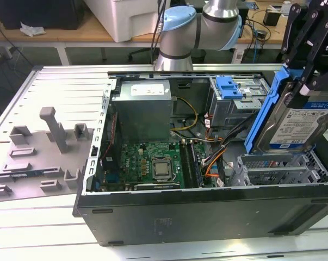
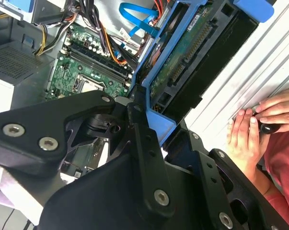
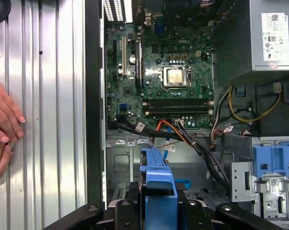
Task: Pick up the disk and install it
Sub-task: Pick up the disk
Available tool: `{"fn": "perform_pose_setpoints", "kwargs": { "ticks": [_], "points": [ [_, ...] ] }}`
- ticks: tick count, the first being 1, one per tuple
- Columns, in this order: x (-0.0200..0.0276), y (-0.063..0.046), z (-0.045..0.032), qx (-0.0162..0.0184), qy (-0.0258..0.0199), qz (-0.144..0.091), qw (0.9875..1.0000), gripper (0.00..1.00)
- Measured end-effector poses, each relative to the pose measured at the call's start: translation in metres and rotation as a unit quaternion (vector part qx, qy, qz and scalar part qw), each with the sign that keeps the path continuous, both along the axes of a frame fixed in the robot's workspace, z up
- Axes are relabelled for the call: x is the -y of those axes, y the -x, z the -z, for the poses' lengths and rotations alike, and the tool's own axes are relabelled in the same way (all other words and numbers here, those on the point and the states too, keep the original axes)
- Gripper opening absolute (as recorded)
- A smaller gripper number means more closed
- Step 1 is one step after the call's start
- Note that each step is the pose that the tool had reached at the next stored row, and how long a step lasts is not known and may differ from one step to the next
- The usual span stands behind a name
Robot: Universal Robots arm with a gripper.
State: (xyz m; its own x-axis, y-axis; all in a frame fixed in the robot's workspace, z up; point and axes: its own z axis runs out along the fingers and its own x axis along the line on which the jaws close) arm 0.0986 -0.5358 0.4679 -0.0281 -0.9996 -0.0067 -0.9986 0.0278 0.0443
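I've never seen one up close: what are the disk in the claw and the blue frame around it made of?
The disk held in the claw looks like bare metal: its silver face shines dully around a paper-looking blue-and-white label. Its blue frame seems to be moulded plastic, evenly coloured with a soft sheen, though I can't be sure.
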Motion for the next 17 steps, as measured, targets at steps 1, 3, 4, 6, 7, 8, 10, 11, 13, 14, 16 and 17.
{"fn": "perform_pose_setpoints", "kwargs": {
  "ticks": [1, 3, 4, 6, 7, 8, 10, 11, 13, 14, 16, 17],
  "points": [
    [0.0000, 0.0000, 0.0008, 0.0000, 0.0000, 0.000, 1.0000, 0.37],
    [0.0000, -0.0001, 0.0013, 0.0000, 0.0000, -0.001, 1.0000, 0.37],
    [0.0000, -0.0001, 0.0013, 0.0000, 0.0001, -0.001, 1.0000, 0.37],
    [0.0000, -0.0001, 0.0014, 0.0000, 0.0000, -0.001, 1.0000, 0.37],
    [0.0000, -0.0001, 0.0014, 0.0000, 0.0000, -0.001, 1.0000, 0.37],
    [0.0000, -0.0001, 0.0018, 0.0000, -0.0001, -0.001, 1.0000, 0.37],
    [0.0000, -0.0001, 0.0027, 0.0000, 0.0013, -0.002, 1.0000, 0.37],
    [0.0000, -0.0001, 0.0030, 0.0000, 0.0015, -0.002, 1.0000, 0.37],
    [0.0000, -0.0001, 0.0037, 0.0000, 0.0026, -0.004, 1.0000, 0.37],
    [0.0000, -0.0001, 0.0040, 0.0000, 0.0029, -0.005, 1.0000, 0.37],
    [0.0000, -0.0002, 0.0044, 0.0000, 0.0036, -0.006, 1.0000, 0.37],
    [0.0000, -0.0001, 0.0046, 0.0000, 0.0039, -0.007, 1.0000, 0.37]
  ]
}}
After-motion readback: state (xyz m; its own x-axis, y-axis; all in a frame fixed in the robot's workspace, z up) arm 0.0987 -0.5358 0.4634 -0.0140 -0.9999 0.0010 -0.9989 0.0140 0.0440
